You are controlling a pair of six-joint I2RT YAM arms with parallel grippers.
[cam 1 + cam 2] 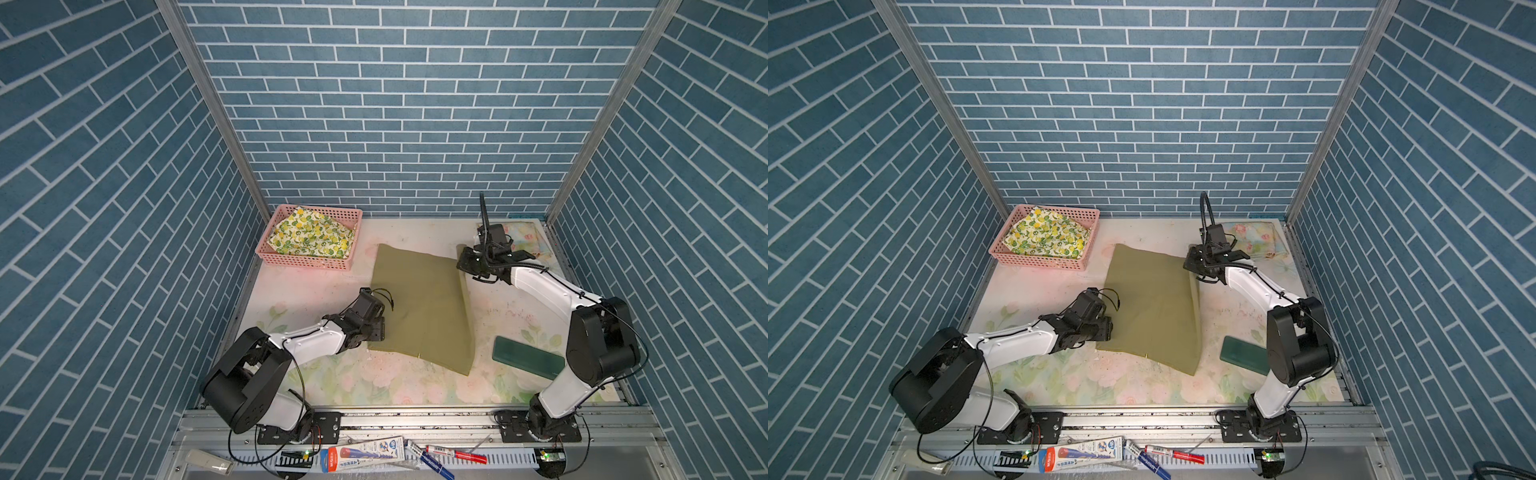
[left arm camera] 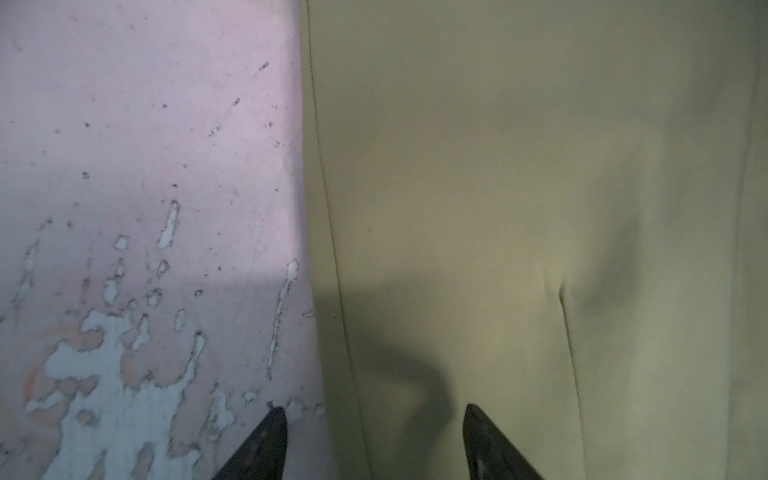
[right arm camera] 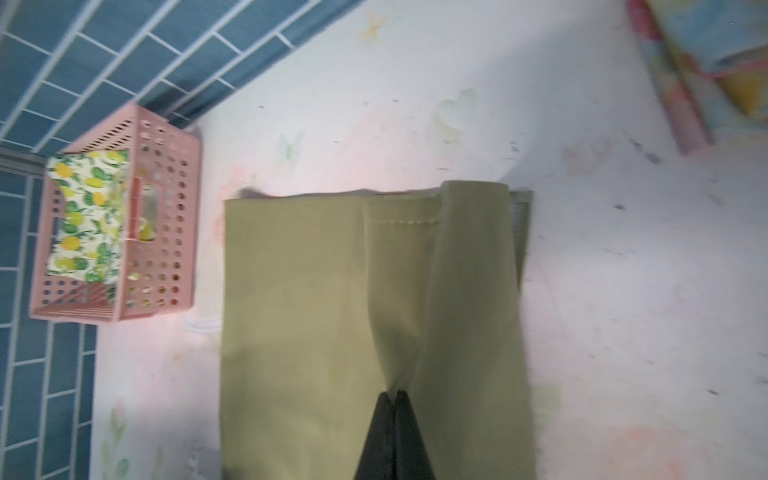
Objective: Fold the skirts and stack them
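In both top views the olive skirt (image 1: 419,307) (image 1: 1150,307) lies spread on the middle of the desk (image 1: 291,299) (image 1: 1025,291), its right edge turned up in a narrow strip. The left hand (image 1: 377,328) (image 1: 1106,328) sits at the skirt's left edge, near its near corner; its fingertips are hidden under the wrist. The right hand (image 1: 465,266) (image 1: 1192,266) is at the skirt's far right corner. The lemon skirt (image 1: 309,237) (image 1: 1046,237) lies in the pink basket (image 1: 307,262) (image 1: 1038,259) at the far left. The floral skirt (image 1: 523,239) (image 1: 1258,239) lies folded in the far right corner, behind the right hand. A dark green block (image 1: 528,356) (image 1: 1246,355) rests near the right arm, just beside the olive skirt's near right corner.

In the left wrist view the left hand (image 2: 375,409) has its fingers well spread and grips nothing. One fingertip is over the bare, scuffed desk (image 2: 145,124) and one over the olive skirt (image 2: 519,187), with the stitched hem between them.

In the right wrist view the right hand (image 3: 394,399) has its fingers pressed together, pinching a ridge of the olive skirt (image 3: 299,311), whose creases run in to the tips. Beyond it are the basket (image 3: 166,187) with the lemon skirt (image 3: 87,216), and the floral skirt (image 3: 706,62) at a corner of the picture.
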